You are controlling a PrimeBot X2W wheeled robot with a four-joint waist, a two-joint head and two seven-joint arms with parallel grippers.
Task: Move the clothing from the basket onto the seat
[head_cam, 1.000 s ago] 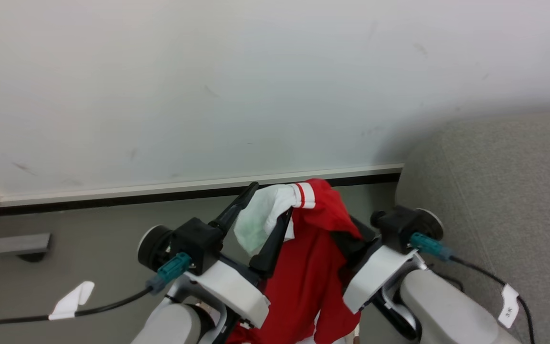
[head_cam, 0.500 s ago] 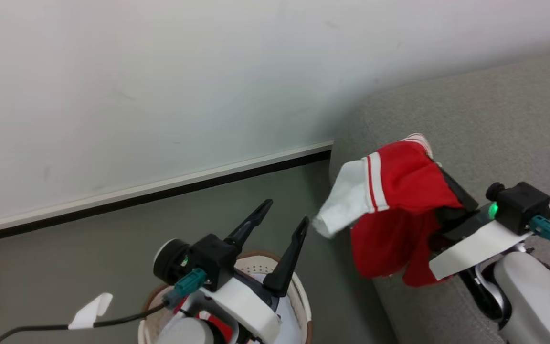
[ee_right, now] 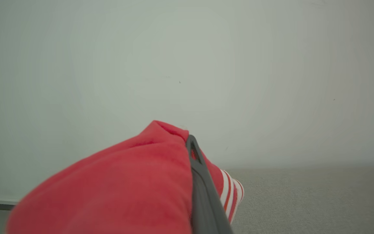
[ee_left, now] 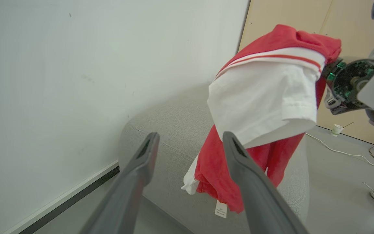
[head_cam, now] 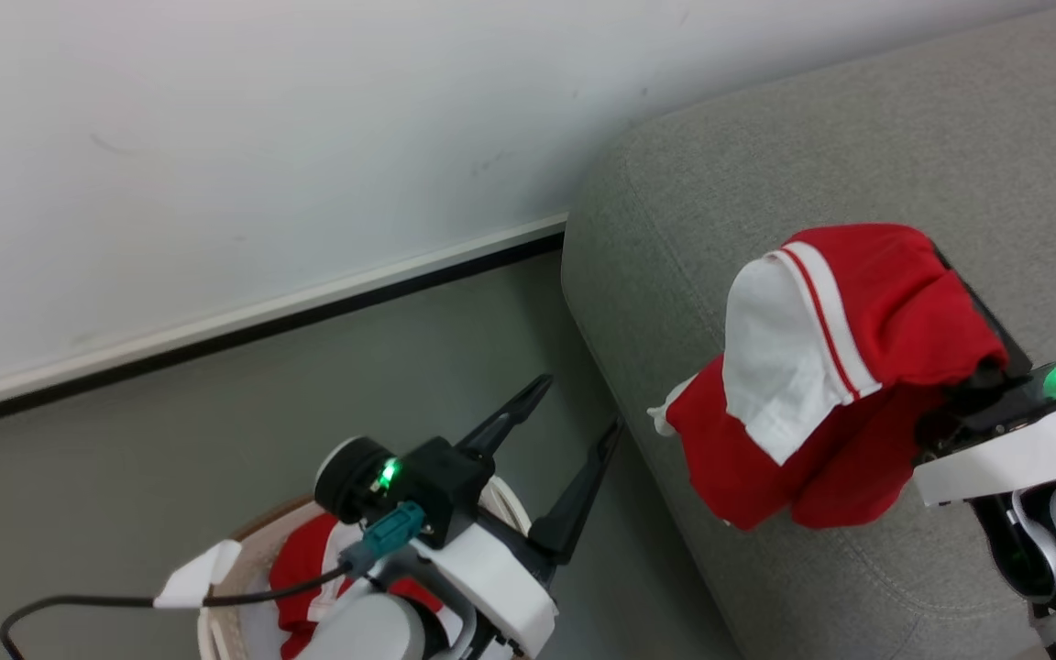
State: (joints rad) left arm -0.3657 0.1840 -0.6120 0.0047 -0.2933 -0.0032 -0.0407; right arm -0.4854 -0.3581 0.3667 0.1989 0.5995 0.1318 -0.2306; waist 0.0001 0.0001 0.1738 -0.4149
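One red garment [head_cam: 858, 302] with a white panel and striped trim hangs draped over my right gripper [ee_right: 188, 141], which is shut on it above the front edge of the grey seat [head_cam: 766, 165]. One dark finger [ee_right: 200, 191] shows against the cloth; the other is hidden under it. The left wrist view shows that garment [ee_left: 261, 97] dangling over the seat [ee_left: 167, 126]. My left gripper [head_cam: 580, 401] is open and holds nothing, above the basket [head_cam: 216, 596] at the lower left. A second red garment [head_cam: 294, 564] lies inside the basket.
A white wall with a dark baseboard [head_cam: 308, 307] runs behind the grey floor [head_cam: 170, 412]. In the left wrist view, a paper cup [ee_left: 336, 130] and cables [ee_left: 352, 154] lie on the floor beyond the seat, by a wooden panel [ee_left: 304, 16].
The head camera has swung right. My right gripper has carried the red garment from beside the left gripper rightward to above the seat. The left gripper stays open over the basket.
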